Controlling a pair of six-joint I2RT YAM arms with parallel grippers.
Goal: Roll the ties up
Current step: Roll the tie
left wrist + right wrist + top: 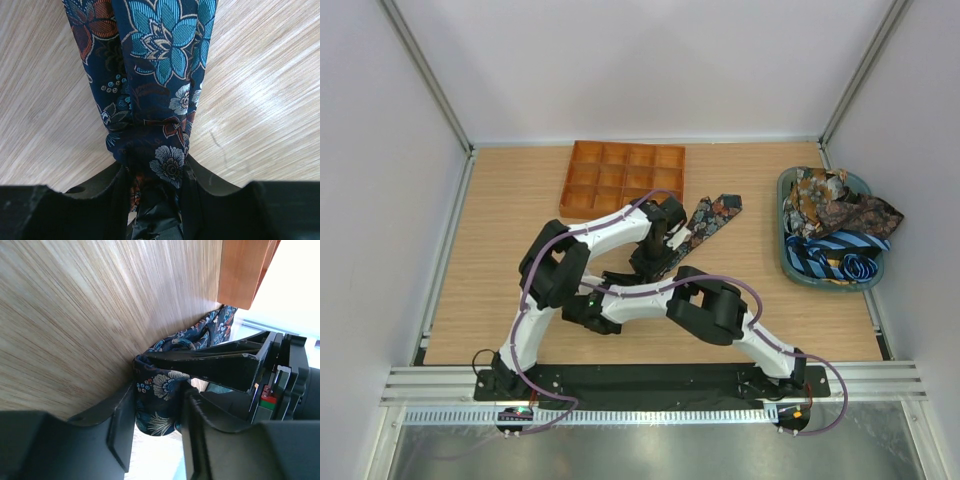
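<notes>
Item one, floral tie [715,215]: dark blue cloth with teal, white and rust blossoms, lying on the table [510,250] just right of centre, its pointed wide end aimed at the back right and its other end bunched between my two arms. Item two, left gripper [155,167]: clenched on that bunched end, cloth pinched between both fingers, the rest of the tie running flat away from it. Item three, right gripper [160,395]: fingers either side of the same wad, fabric filling the gap, so I read it as grasping the tie, close against the left one. Item four, spare ties [835,215]: brown paisley and blue striped, heaped in the teal basket [786,262] at the right edge. Item five, orange tray [622,178]: gridded, at the back centre, apart from the tie.
</notes>
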